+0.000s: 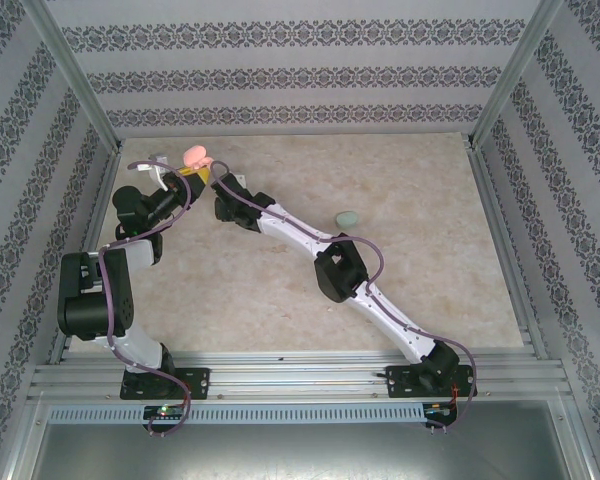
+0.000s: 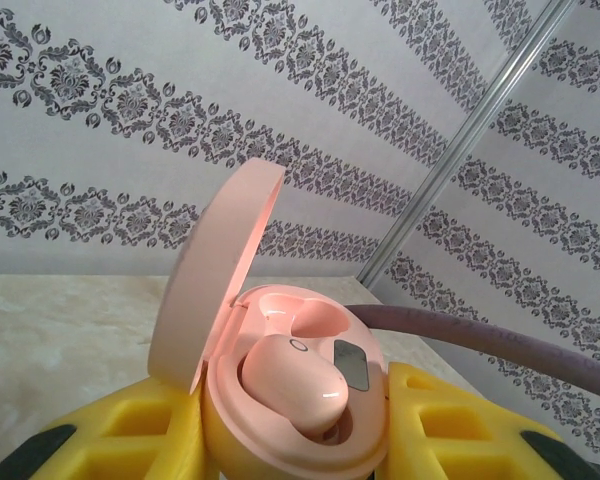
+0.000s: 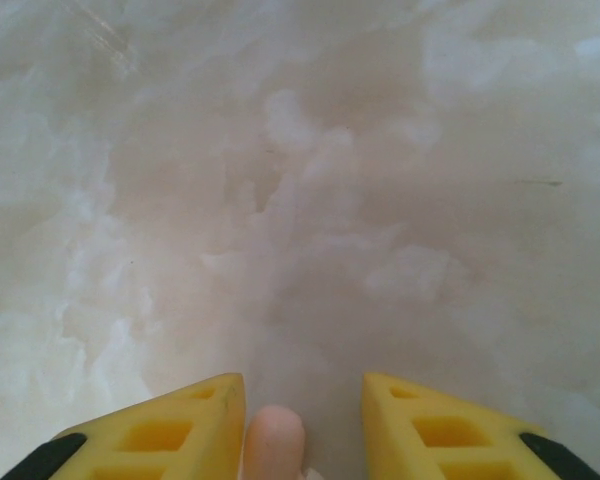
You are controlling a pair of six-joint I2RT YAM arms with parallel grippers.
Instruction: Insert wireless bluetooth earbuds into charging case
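My left gripper (image 2: 295, 425) is shut on the pink charging case (image 2: 280, 440), held up with its lid (image 2: 215, 270) swung open to the left. One pale pink earbud (image 2: 300, 385) sits in the near well; the far well (image 2: 315, 320) is empty. From above, the case (image 1: 193, 156) is at the far left of the table. My right gripper (image 3: 303, 385) points down at the table, jaws apart. A second pink earbud (image 3: 273, 440) lies between them against the left finger (image 3: 180, 425), with a gap to the right finger.
A mint-green oval case (image 1: 348, 217) lies on the marble table (image 1: 420, 250) just beyond the right arm's elbow. A purple cable (image 2: 500, 345) runs just behind the pink case. Patterned walls and metal posts (image 1: 75, 80) enclose the table.
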